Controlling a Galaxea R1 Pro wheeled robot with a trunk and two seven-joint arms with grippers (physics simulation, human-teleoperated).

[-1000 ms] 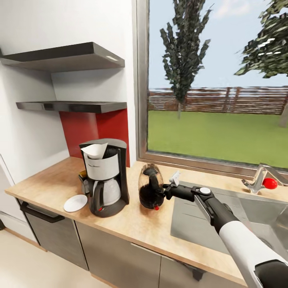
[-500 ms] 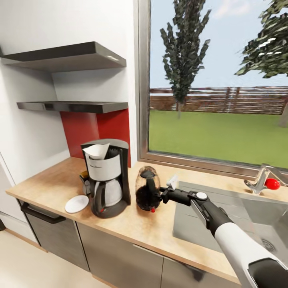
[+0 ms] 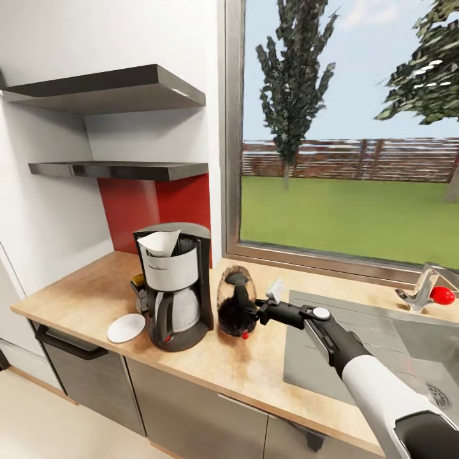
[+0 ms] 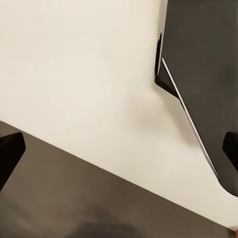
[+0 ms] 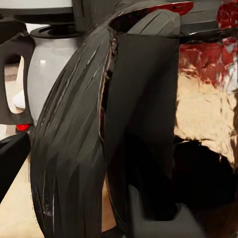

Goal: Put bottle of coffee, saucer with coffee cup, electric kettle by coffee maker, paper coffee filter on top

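Head view shows the electric kettle (image 3: 237,302) standing on the kitchen countertop (image 3: 95,290) just beside the coffee maker (image 3: 174,285), with the right gripper (image 3: 260,312) at its black handle; the fingertips are lost against the dark handle, so a firm clasp cannot be confirmed here. A paper coffee filter (image 3: 159,242) sits on the machine's top. The saucer (image 3: 126,327) lies just beside the machine's base, and a tan-capped shape (image 3: 136,280) behind the machine is mostly hidden.

Left wrist view gives pale floor (image 4: 89,74) and dark panels; the left gripper's (image 4: 119,153) finger tips sit far apart at the frame edges, holding nothing.

Right wrist view is crowded by the kettle's glossy body (image 5: 208,114) and thick handle (image 5: 144,129), which lies between the fingers, and the carafe (image 5: 49,69) shows beyond.
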